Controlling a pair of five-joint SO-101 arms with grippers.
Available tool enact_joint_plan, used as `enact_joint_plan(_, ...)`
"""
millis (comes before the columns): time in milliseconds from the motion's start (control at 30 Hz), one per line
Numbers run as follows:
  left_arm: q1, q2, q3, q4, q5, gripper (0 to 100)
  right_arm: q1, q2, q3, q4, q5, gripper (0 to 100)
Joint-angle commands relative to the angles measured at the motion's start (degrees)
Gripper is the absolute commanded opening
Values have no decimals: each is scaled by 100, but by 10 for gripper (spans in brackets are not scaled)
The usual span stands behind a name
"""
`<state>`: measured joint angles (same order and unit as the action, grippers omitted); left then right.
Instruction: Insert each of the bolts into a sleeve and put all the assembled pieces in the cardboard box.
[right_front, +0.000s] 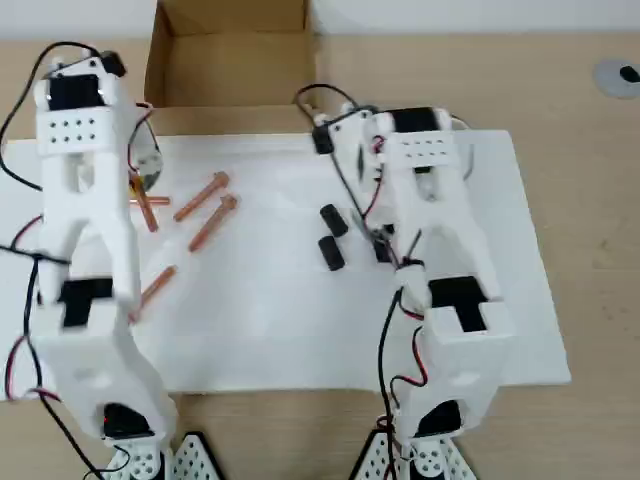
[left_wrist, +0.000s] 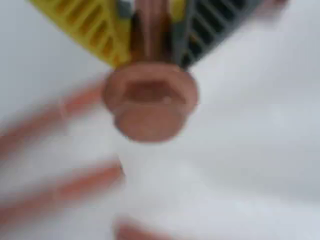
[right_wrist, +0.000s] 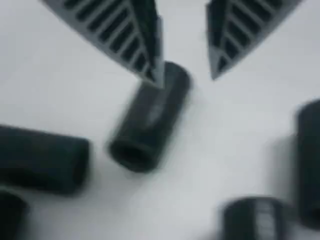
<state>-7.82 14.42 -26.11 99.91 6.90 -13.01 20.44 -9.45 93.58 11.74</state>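
Left end effector (left_wrist: 152, 55): clamped on a bolt (left_wrist: 150, 102) by the shank, head left free. Probably held that way so the arm can present the bolt to a sleeve.

Right end effector (right_wrist: 186, 70): jaws apart, low over a black sleeve (right_wrist: 147, 125) that lay on its side on the white sheet (right_front: 280, 310). One fingertip (right_wrist: 150, 65) touched the sleeve's far end and the other stood clear. Looked like lining up for a grasp, not yet closed.

Other sleeves (right_wrist: 42, 157) lay close around it, so the approach seemed tight.

Loose bolts (right_front: 203, 197) lay scattered on the sheet by the left arm, well apart from the sleeves. This suits one arm per part type.

Cardboard box (right_front: 232, 70) sat open at the far edge of the surface (right_front: 580, 200), and no assembled pieces were visible in it. Judged an early stage.
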Motion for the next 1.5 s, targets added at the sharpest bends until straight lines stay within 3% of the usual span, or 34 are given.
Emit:
enact_joint_plan(0,255,-1516,1108,-229,-44,10,-435,-31,-338,-53,9,94)
enact_joint_plan(367,281,-4796,4316,-1697,-44,10,-708,-13,-303,-255,-62,94)
enact_joint_plan(567,281,-6105,5398,-2365,-44,9,-708,110,-295,-484,-211,95)
enact_joint_plan(833,273,-6747,5802,-2479,-44,5,-716,479,-303,-510,-325,169)
enact_joint_plan(1233,281,-6774,5793,-2462,-44,5,-1420,497,-295,-510,-527,168)
enact_joint_plan(1467,237,-6791,5793,-2444,-114,5,-1332,497,-4,-527,-721,168)
